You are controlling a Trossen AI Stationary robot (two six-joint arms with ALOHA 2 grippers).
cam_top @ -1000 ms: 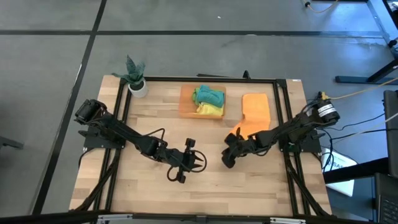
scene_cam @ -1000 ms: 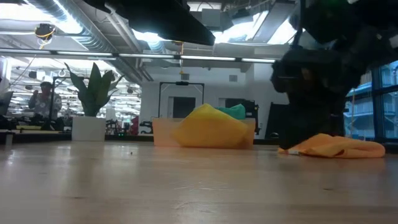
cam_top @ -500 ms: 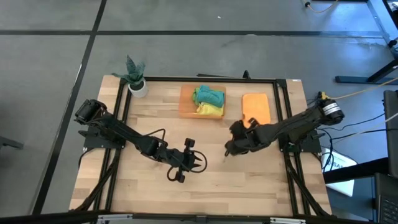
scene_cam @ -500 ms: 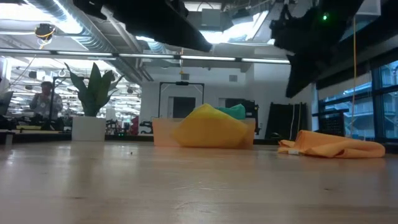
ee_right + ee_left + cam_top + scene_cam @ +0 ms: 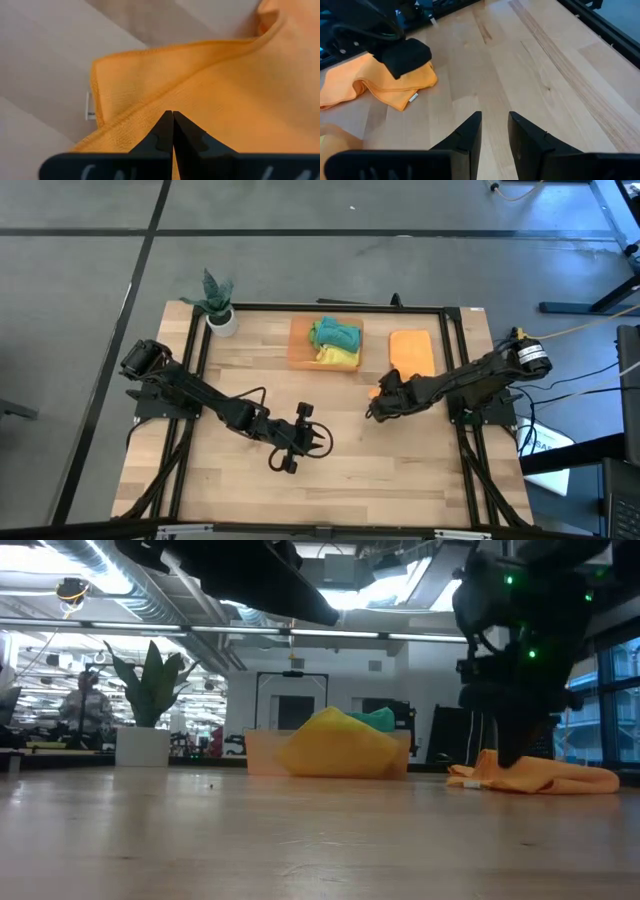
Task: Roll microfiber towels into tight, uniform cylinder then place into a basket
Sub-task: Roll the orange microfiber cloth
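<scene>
— Over on the counter [image 5: 240,500], what's changed?

— Left gripper [image 5: 318,440] waits mid-counter, fingers [image 5: 470,135] spread, holding nothing. The basket [image 5: 298,348] already carries green and yellow towels [image 5: 335,340]. The right gripper [image 5: 375,410] has dropped back onto the orange towel [image 5: 412,352] at its near corner, fingers [image 5: 172,131] now pressed together.

— Meaning?

— Probably starting the roll; whether it pinches cloth, I cannot tell.
</scene>
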